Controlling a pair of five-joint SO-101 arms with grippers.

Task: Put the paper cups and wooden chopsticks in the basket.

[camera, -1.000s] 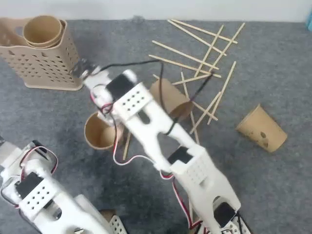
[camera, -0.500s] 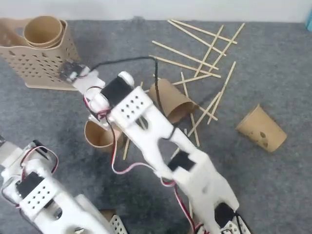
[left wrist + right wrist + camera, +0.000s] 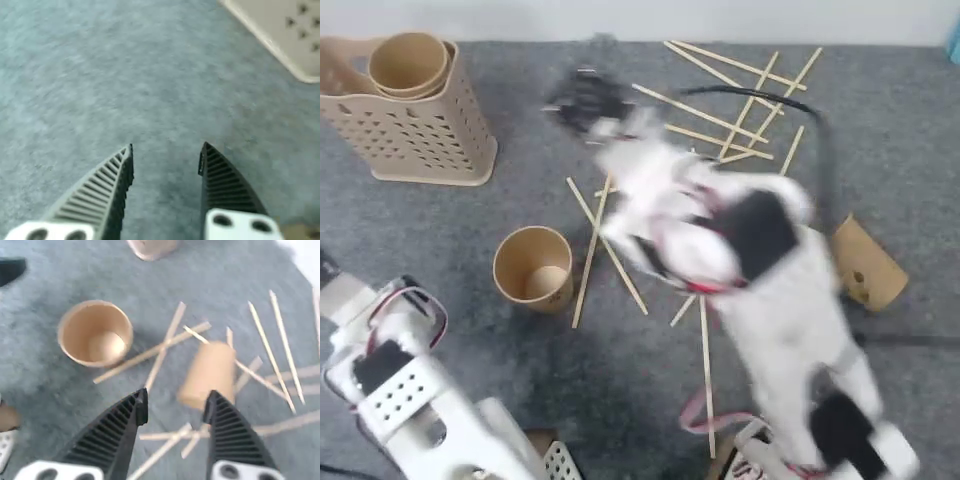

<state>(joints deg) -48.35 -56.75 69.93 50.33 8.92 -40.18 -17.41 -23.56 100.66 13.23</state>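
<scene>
From above, the basket [image 3: 415,135] stands at the table's [image 3: 450,240] far left corner, with stacked cups [image 3: 408,62] nested inside it. An upright cup [image 3: 532,268] sits mouth up left of the table's centre, well apart from the basket. Just beside it lie two crossed chopsticks [image 3: 605,240]. The scattered chopsticks [image 3: 740,100] spread along the far edge (several overlap one another). A tipped cup [image 3: 865,262] lies on its side toward the right edge. The right arm [image 3: 760,250] stretches from the near edge across the middle toward the far edge, and the left arm [image 3: 390,385] sits at the near left corner.

In the left wrist view, the left gripper [image 3: 167,150] hangs over grey table surface with its jaws standing apart. A corner of the basket [image 3: 285,25] is near.

In the right wrist view, the right gripper [image 3: 177,400] has its jaws spread wide above the table. Beyond them the upright cup [image 3: 95,333] shows its hollow inside, and a fallen cup [image 3: 207,375] lies on its side across some chopsticks (its mouth faces the gripper). The crossed chopsticks [image 3: 165,347] lie between these two cups.
</scene>
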